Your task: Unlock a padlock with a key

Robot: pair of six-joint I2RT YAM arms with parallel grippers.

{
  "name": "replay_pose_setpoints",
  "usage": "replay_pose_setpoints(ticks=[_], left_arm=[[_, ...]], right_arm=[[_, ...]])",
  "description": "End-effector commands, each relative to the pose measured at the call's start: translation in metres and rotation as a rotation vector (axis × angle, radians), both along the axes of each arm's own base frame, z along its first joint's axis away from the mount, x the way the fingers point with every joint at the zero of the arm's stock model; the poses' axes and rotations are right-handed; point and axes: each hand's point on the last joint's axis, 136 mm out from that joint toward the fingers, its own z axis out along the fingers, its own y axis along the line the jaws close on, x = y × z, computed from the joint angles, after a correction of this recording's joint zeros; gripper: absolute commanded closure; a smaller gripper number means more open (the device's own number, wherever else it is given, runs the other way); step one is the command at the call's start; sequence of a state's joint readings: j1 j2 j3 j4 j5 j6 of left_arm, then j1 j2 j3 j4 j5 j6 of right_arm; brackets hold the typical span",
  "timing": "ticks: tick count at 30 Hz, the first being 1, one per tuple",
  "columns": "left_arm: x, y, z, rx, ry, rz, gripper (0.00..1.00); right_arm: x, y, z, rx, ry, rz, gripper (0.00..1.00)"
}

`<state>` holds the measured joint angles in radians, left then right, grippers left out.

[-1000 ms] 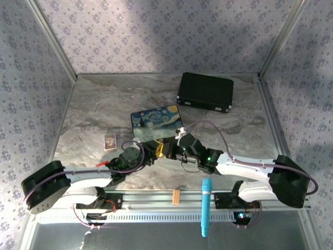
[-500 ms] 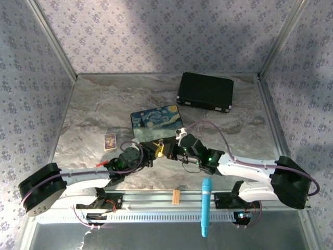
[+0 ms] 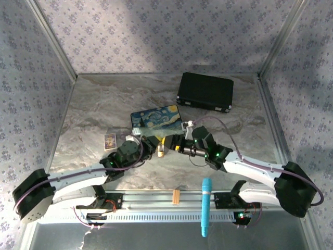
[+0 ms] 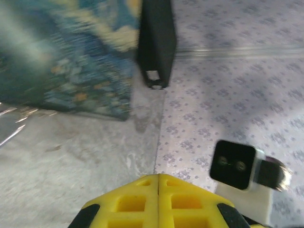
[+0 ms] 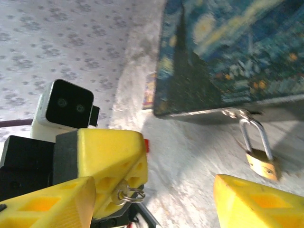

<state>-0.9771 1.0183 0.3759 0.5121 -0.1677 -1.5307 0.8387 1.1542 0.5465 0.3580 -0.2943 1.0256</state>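
**Padlock and grippers, one moment.** Padlock (image 5: 260,164): small brass-yellow body with a dark keyhole in its face and a silver U shackle. The shackle is hooked through the hasp on the 6 o'clock edge of the painted box (image 3: 156,120), and the body lies tilted on the marble table (image 3: 93,114) just in front of that edge.

L gripper (image 4: 158,187): yellow pads pressed flat together. The R wrist view shows a small silver key ring (image 5: 127,194) poking out at their seam – what hangs on it is hidden between the pads. This gripper sits at approx. 11 o'clock of the padlock, near it but apart.

R gripper (image 3: 174,145): fingers spread wide and holding nothing, with the padlock lying ahead between them, closer to one.

Black case (image 3: 205,92) sits at 2 o'clock of the box, almost touching it. A printed card (image 3: 110,140) sits at 8 o'clock.

Vs. 1 s ago: both arms reach further toward 12 o'clock, so the grippers sit closer to the box's near edge. R wrist has shifted toward 3 o'clock – the two grippers were bunched together and now stand a little apart. Box, case and card are unmoved.
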Motion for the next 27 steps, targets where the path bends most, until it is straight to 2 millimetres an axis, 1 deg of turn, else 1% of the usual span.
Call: replay_pose_setpoints(ticks=[1,2,4,6,8,13,15,19,24,27], left_arm=[[0.001,0.0,0.031,0.037,-0.166,-0.039,1.0],[0.001,0.0,0.038,0.027,-0.185,-0.044,1.0],[0.0,-0.001,0.047,0.003,-0.215,-0.058,1.0],[-0.001,-0.003,0.052,-0.032,-0.221,-0.063,1.0],[-0.001,-0.005,0.051,-0.048,-0.217,-0.064,1.0],[-0.001,-0.002,0.057,-0.087,-0.227,-0.056,1.0],[-0.002,-0.001,0.059,-0.083,-0.229,-0.053,1.0],[-0.002,-0.002,0.061,-0.089,-0.226,-0.059,1.0],[-0.004,-0.004,0.062,-0.112,-0.22,-0.069,1.0],[-0.005,-0.003,0.065,-0.111,-0.224,-0.067,1.0]], right_arm=[[-0.015,0.014,0.037,0.136,-0.091,0.163,0.35],[-0.017,0.017,0.042,0.162,-0.105,0.178,0.37],[-0.02,0.021,0.049,0.204,-0.123,0.201,0.45],[-0.022,0.025,0.055,0.24,-0.138,0.222,0.54],[-0.025,0.028,0.058,0.254,-0.147,0.237,0.59],[-0.026,0.031,0.054,0.24,-0.138,0.241,0.66],[-0.024,0.03,0.053,0.24,-0.136,0.233,0.67],[-0.021,0.032,0.054,0.241,-0.141,0.231,0.74],[-0.017,0.036,0.056,0.249,-0.148,0.23,0.78],[-0.014,0.034,0.056,0.251,-0.155,0.217,0.86]])
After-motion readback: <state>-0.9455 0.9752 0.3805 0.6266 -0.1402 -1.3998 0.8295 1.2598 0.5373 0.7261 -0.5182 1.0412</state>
